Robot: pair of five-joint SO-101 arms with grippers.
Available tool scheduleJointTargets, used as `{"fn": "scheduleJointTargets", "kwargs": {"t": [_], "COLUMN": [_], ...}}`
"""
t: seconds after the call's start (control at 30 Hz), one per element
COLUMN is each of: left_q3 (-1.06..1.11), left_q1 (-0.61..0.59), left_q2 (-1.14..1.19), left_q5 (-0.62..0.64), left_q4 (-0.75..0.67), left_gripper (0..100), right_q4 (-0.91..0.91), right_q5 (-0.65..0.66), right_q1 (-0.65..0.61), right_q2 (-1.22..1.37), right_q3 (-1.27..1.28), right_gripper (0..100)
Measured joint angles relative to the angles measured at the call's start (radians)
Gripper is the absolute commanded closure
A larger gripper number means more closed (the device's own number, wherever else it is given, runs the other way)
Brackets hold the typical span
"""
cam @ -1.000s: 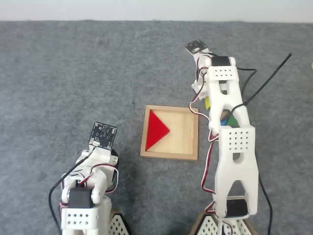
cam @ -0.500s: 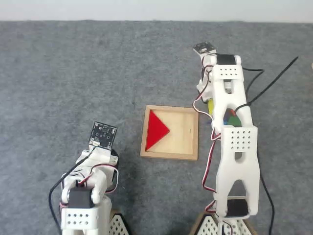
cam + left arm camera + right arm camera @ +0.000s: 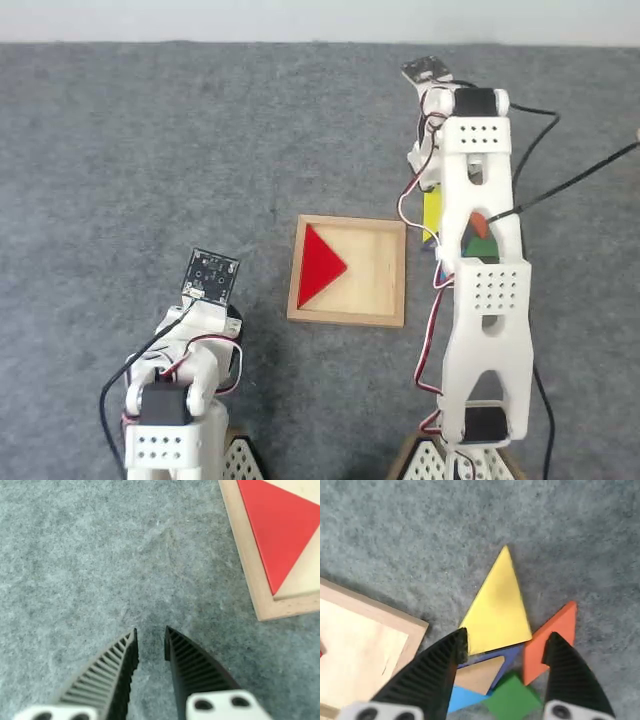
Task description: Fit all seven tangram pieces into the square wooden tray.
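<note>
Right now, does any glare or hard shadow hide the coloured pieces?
High view: soft, even light, no hard shadows; the right arm, not shade, covers the loose pieces. Right wrist view: yellow triangle evenly lit, no glare. Left wrist view: red triangle matte, glare-free.

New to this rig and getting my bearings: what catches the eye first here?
The red triangle lying in the wooden tray, mid-table, stands out most. Just right of the tray, the open right gripper hangs over a yellow triangle in a cluster of other coloured pieces.
</note>
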Motion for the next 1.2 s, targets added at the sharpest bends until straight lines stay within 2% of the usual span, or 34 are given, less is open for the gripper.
{"fn": "scheduleJointTargets", "kwargs": {"t": [0.07,0.13,0.23,0.43,0.57,0.9,1.2], "left_q3": [0.0,0.0,0.0,0.0,0.0,0.0,0.0], "left_q1": [0.0,0.0,0.0,0.0,0.0,0.0,0.0], "left_q2": [0.0,0.0,0.0,0.0,0.0,0.0,0.0], "left_q5": [0.0,0.0,0.0,0.0,0.0,0.0,0.0], "left_q4": [0.0,0.0,0.0,0.0,0.0,0.0,0.0], "left_gripper": [91,91,91,91,91,91,91], "right_q4": [0.0,0.0,-0.011,-0.034,-0.055,-0.074,-0.112], "right_q5": [-0.021,-0.071,-0.132,-0.164,-0.167,-0.167,-0.153], "right_q1": [-0.009,-0.021,-0.025,-0.025,-0.026,-0.044,-0.057], "right_q2": [0.003,0.018,0.031,0.109,0.126,0.107,0.123], "right_q3": [0.074,0.098,0.103,0.11,0.107,0.092,0.083], "right_gripper": [57.3,56.6,59.7,61.4,69.6,80.1,81.0]}}
